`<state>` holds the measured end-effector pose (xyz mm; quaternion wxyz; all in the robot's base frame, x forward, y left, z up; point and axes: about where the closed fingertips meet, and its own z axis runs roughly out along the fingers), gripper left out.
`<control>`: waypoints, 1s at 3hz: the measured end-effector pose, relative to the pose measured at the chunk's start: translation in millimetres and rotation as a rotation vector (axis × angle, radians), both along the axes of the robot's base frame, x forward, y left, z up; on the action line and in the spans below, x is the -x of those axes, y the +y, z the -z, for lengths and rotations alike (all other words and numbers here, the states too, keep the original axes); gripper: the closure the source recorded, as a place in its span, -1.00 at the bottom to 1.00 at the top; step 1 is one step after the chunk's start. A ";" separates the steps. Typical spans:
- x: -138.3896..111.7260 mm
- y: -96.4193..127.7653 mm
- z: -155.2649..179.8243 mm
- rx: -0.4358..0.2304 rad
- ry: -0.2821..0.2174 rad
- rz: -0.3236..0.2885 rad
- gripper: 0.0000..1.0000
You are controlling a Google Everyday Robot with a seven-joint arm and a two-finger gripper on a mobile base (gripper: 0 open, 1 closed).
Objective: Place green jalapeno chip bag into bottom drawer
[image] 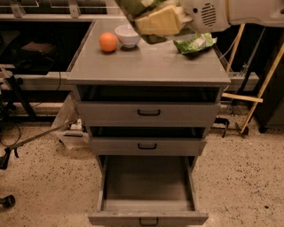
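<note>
My gripper (pixel 162 20) is at the top of the camera view, raised well above the cabinet top. It is shut on the green jalapeno chip bag (pixel 133 6), an olive-green bag that hangs partly out of the top edge. One yellowish finger (pixel 159 21) lies across the bag. The bottom drawer (pixel 148 206) is pulled fully open below, and its inside looks bare. Its small black handle (pixel 148 221) shows at the lower edge.
On the grey cabinet top (pixel 146 66) stand an orange (pixel 108 42), a white bowl (pixel 128 35) and a brighter green bag with a white patch (pixel 195 43). The two upper drawers (pixel 148 113) are slightly open. Wooden poles (pixel 262 84) lean at the right.
</note>
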<state>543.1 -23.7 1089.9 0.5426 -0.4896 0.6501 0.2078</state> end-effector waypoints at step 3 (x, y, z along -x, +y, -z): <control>54.5 39.9 28.0 -0.003 0.081 -0.062 1.00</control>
